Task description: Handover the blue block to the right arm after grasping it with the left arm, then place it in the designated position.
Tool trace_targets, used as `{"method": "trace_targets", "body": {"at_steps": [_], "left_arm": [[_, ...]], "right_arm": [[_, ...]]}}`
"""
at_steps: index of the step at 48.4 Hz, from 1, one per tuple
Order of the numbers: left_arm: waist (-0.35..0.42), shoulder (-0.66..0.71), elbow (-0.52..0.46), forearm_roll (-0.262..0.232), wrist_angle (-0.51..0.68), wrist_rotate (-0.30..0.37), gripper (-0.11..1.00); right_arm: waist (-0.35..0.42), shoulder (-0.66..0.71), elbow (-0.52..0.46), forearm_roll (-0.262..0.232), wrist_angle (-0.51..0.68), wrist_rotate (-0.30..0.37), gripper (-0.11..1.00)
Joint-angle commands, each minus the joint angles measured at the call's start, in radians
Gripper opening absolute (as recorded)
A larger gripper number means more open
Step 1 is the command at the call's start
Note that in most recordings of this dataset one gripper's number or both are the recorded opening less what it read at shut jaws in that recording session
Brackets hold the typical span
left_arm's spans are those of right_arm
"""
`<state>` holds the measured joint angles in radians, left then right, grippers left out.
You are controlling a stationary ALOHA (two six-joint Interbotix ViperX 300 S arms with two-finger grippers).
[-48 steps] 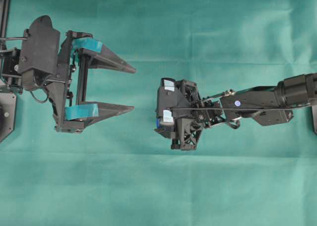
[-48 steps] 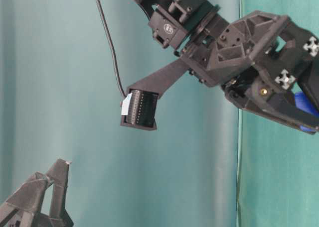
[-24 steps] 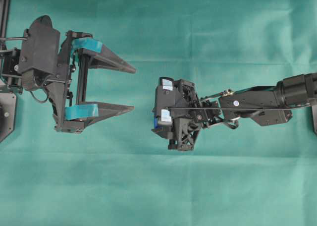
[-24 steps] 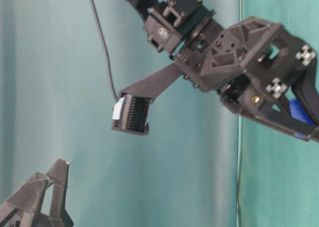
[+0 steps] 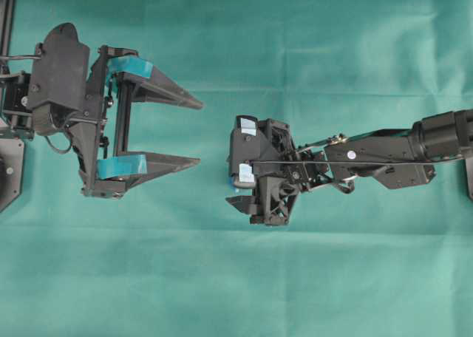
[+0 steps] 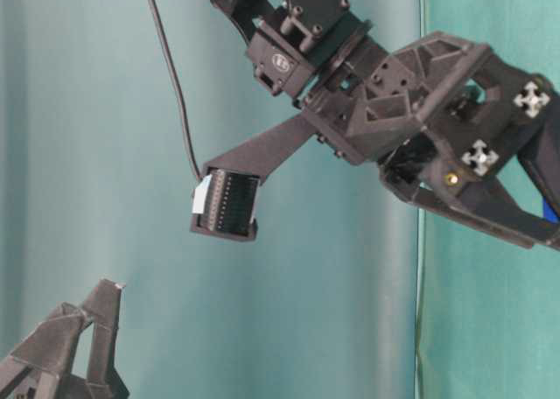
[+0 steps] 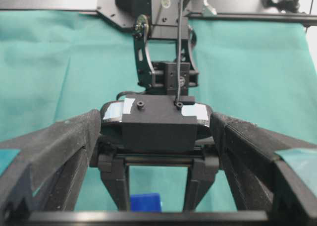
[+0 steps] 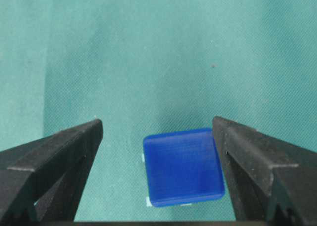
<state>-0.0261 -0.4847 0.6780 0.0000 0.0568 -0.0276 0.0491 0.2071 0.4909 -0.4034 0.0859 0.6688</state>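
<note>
The blue block (image 8: 183, 166) lies flat on the green cloth, with small white corner marks of the designated position (image 8: 147, 201) peeking out at its left and lower edges. My right gripper (image 8: 157, 123) points down over it, open, with the block between its black fingers and close to the right-hand one. In the left wrist view the blue block (image 7: 145, 202) shows low between those fingers. The left gripper (image 5: 199, 132) is open and holds nothing, a short gap to the left of the right arm (image 5: 369, 160). From overhead the block is almost hidden under the right wrist.
Green cloth (image 5: 244, 278) covers the table. The left arm's base and a black frame (image 5: 7, 26) stand at the left edge. The right arm's cable (image 6: 171, 75) hangs in front of the table-level view.
The right gripper's fingers have spread wide and let go of the blue block, which now rests on the cloth. The right wrist shifted slightly left. The left arm has not moved.
</note>
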Motion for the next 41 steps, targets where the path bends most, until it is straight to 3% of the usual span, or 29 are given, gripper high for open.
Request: {"method": "trace_targets", "body": {"at_steps": [1,41], "left_arm": [[0.002,-0.006,-0.028,0.002,-0.006,0.000,0.99],[0.002,-0.006,-0.028,0.003,-0.008,0.000,0.99]], "right_arm": [[0.002,-0.057,-0.020,0.003,0.006,0.000,0.91],[0.003,-0.499,-0.017,-0.029,0.296,-0.017,0.91]]}}
